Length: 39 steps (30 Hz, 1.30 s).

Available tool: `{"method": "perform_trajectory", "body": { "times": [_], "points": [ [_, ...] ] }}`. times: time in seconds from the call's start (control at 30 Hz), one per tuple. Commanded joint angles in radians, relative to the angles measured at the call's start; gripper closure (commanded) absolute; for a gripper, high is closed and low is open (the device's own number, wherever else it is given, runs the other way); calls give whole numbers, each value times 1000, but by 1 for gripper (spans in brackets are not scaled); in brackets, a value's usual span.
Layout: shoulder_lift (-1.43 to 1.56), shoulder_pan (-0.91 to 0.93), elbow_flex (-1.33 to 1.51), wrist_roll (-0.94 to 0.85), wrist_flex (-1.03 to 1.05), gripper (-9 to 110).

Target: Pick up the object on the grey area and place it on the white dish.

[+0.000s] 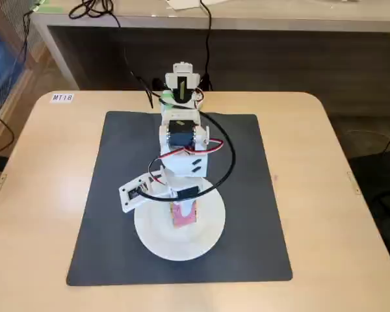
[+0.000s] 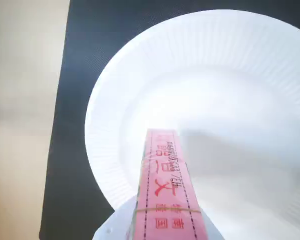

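Note:
The pink box (image 1: pixel 183 214) with its red print is held in my gripper (image 1: pixel 183 205) over the middle of the white dish (image 1: pixel 157 239). The dish lies on the front half of the dark grey mat (image 1: pixel 247 195). In the wrist view the box (image 2: pixel 165 185) juts out from the bottom edge over the dish (image 2: pixel 230 75), with a white finger (image 2: pixel 112 229) beside it at the lower left. The gripper is shut on the box. I cannot tell whether the box's far end touches the dish.
The mat lies on a light wooden table (image 1: pixel 325 195). The arm's base (image 1: pixel 182 84) stands at the mat's far edge, with cables running off behind it. A small label (image 1: pixel 62 97) is stuck at the table's far left corner.

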Motion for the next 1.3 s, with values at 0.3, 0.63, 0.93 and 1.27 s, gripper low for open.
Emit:
{"method": "perform_trajectory", "body": {
  "times": [0.3,0.63,0.93,1.27],
  "points": [
    [6,6,-69,-32,-6,98],
    [-5,8,-69,-32,-6,97],
    [-20,8,-72,-26,-6,95],
    [-34,8,-89,-23,-6,84]
  ]
}}
